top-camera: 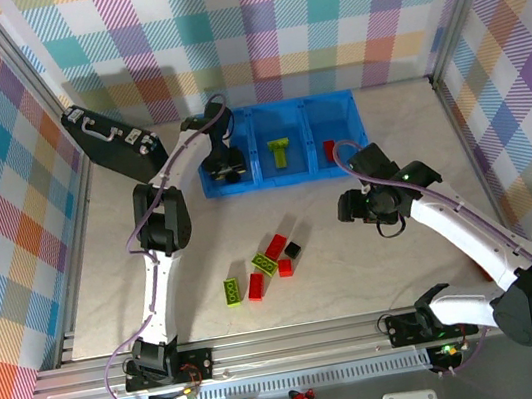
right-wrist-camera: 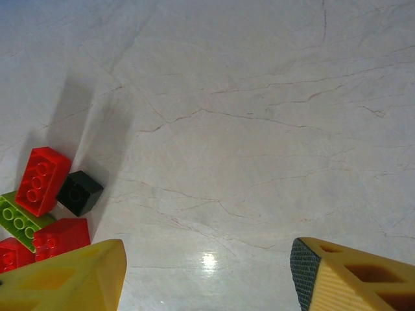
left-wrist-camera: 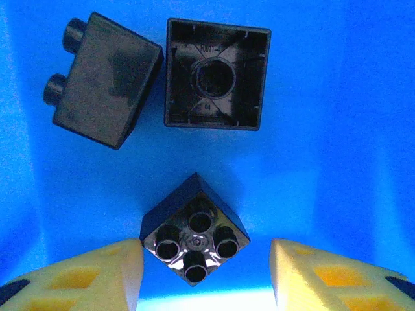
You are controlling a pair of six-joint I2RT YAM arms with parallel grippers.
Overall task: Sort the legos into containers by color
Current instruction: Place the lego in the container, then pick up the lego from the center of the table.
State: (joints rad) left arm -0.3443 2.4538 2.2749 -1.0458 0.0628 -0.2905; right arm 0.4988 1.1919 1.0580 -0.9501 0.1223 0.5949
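My left gripper [top-camera: 229, 168] hangs inside the left compartment of the blue tray [top-camera: 315, 174]. It [left-wrist-camera: 206, 262] is open, and a black lego [left-wrist-camera: 194, 236] lies studs-up between the fingers without touching them. Two more black legos [left-wrist-camera: 104, 81] [left-wrist-camera: 217, 73] lie beyond it, one on its side and one upside down. The middle compartment holds two lime-green legos [top-camera: 280, 150], the right one a red lego [top-camera: 330, 149]. My right gripper [top-camera: 353, 206] [right-wrist-camera: 207, 272] is open over bare table. Loose legos lie to its left: red [right-wrist-camera: 42, 180], black [right-wrist-camera: 79, 192], green [right-wrist-camera: 19, 220], red [right-wrist-camera: 61, 236].
The loose pile [top-camera: 264, 264] sits mid-table in front of the tray, with a green brick [top-camera: 232, 291] and a red brick [top-camera: 255, 285] nearest me. A black case [top-camera: 113, 140] leans at the back left beside the tray. Plaid walls enclose the table.
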